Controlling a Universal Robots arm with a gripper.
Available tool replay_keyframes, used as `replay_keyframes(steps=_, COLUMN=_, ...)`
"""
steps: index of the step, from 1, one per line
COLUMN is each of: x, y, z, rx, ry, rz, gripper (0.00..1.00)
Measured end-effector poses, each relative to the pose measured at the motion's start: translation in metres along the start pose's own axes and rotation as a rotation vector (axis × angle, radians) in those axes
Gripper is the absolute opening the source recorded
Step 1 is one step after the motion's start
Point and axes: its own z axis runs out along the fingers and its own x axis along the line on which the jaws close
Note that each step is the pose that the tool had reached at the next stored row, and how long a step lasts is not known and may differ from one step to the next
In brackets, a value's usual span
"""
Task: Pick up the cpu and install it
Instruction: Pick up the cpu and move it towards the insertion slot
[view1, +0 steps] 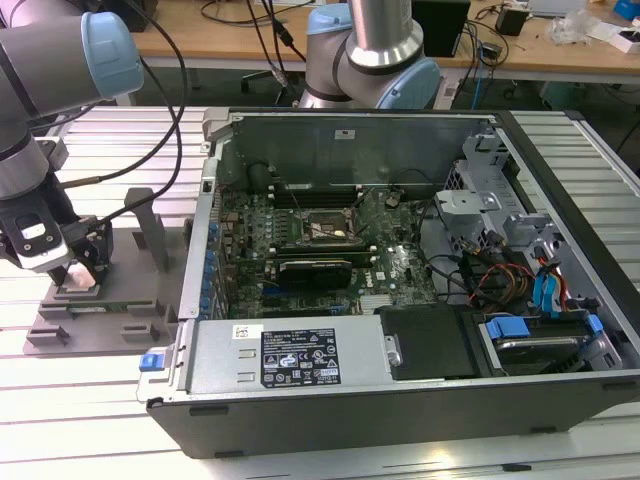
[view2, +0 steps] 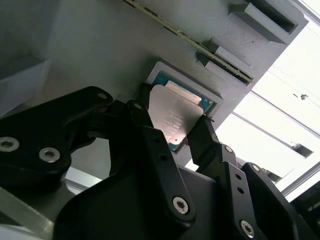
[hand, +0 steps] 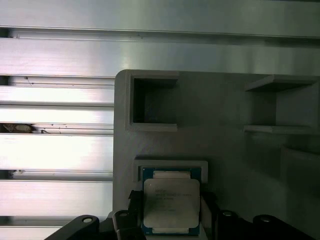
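— Slatted metal table (view1: 70, 420), grey tray (view1: 120, 330) at the exterior view's left, open case (view1: 420, 400) beside it. Where's the cpu (hand: 171, 200)?

— Flat in its square nest (hand: 172, 164) in the tray, metal plate up. It hasn't been lifted clear; both wrist views show it seated there.

— And the gripper (view1: 78, 272)?

— Down on the tray, straddling the cpu. Whether it has clamped the edges or merely brackets them, I cannot tell.

— So what worries you?

— The hold itself. I judge the cpu to be thin and smooth-sided, so there is little to bite on. If the grip is off-centre, the cpu could come up tilted, catch a corner on the nest's rim and pop loose.

— And if it does come up clean?

— Then it's the carry. The socket (view1: 322, 228) sits well apart from the tray, down inside the case, past the side wall. A weak pinch could let the cpu slide on the way, and a drop would land on the board.

— Worst case?

— Setting it down crooked or turned the wrong way. My guess is that a tilted cpu pressed into that socket would damage the contacts underneath.
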Motion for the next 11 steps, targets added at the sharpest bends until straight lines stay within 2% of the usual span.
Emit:
replay_keyframes(steps=2, x=0.0000, y=0.0000, z=0.0000, rx=0.0005, ry=-0.0001, rz=0.000, gripper=0.55)
replay_keyframes(steps=6, x=-0.0003, y=-0.0003, z=-0.0099, rx=0.0008, ry=-0.0002, rz=0.000, gripper=0.55)
replay_keyframes(steps=11, x=-0.0004, y=-0.0003, z=-0.0165, rx=0.0008, ry=-0.0001, rz=0.000, gripper=0.55)
